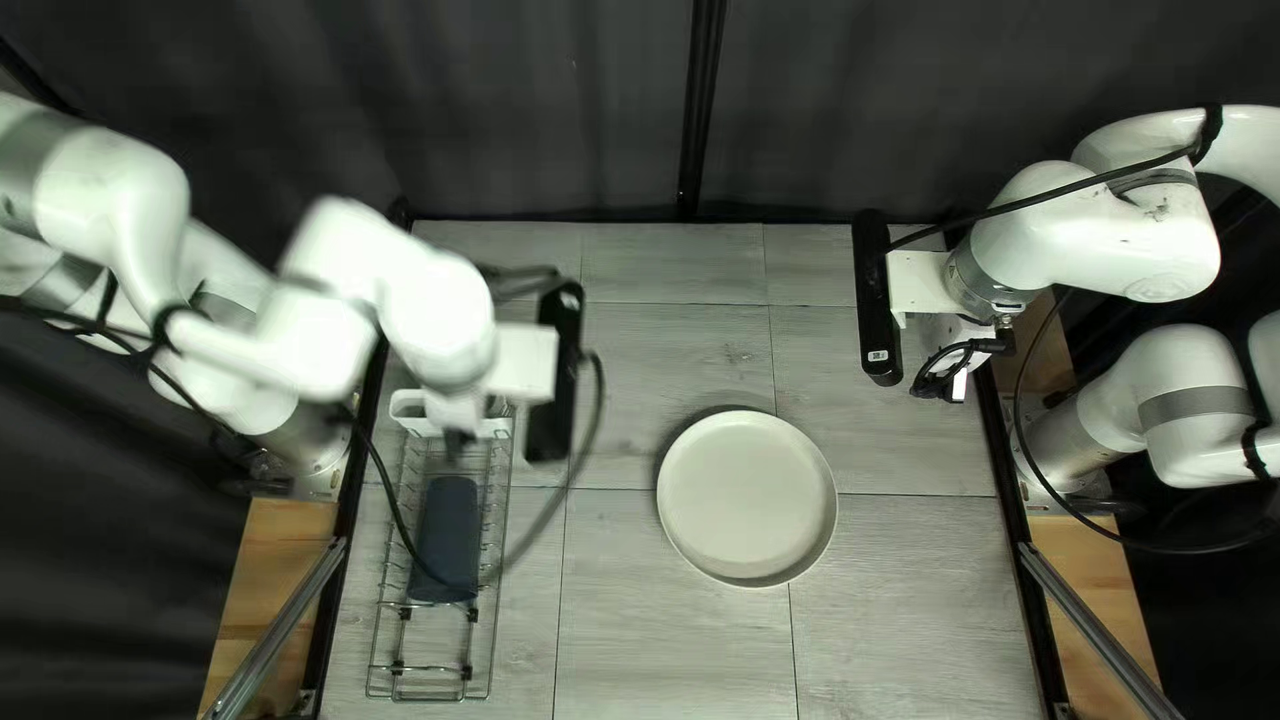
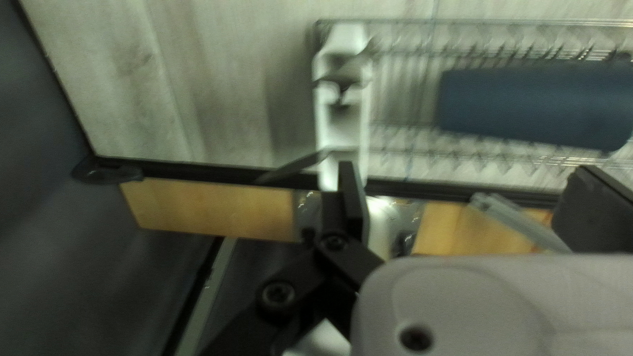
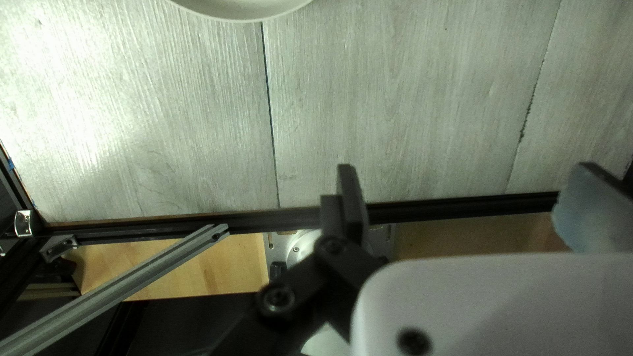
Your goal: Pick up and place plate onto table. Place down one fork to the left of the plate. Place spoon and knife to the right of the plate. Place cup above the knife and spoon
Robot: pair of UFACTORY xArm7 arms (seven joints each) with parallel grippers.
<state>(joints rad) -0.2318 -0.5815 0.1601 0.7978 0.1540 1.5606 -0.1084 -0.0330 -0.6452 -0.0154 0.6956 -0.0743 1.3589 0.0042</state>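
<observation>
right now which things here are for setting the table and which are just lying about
For the job:
- plate
- likely cutlery in the caddy, kinds unclear
- blue item, can't tell if it's the cup

Just there:
- rack, only a holder
- metal bar

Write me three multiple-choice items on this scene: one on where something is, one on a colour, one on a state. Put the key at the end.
1. In the top left view, where is the plate?
A) Inside the wire rack
B) To the right of the wire rack
C) To the left of the wire rack

2. What colour is the long thing lying in the rack?
A) Dark blue
B) Red
C) Yellow

3. How does the right hand stand?
A) Shut on the plate
B) Shut on a fork
C) Open, holding nothing

Key:
1: B, the plate lies on the bare table to the rack's right.
2: A, both the top left and left wrist views show it dark blue.
3: C, its fingers stand wide apart with nothing gripped between them.
</observation>
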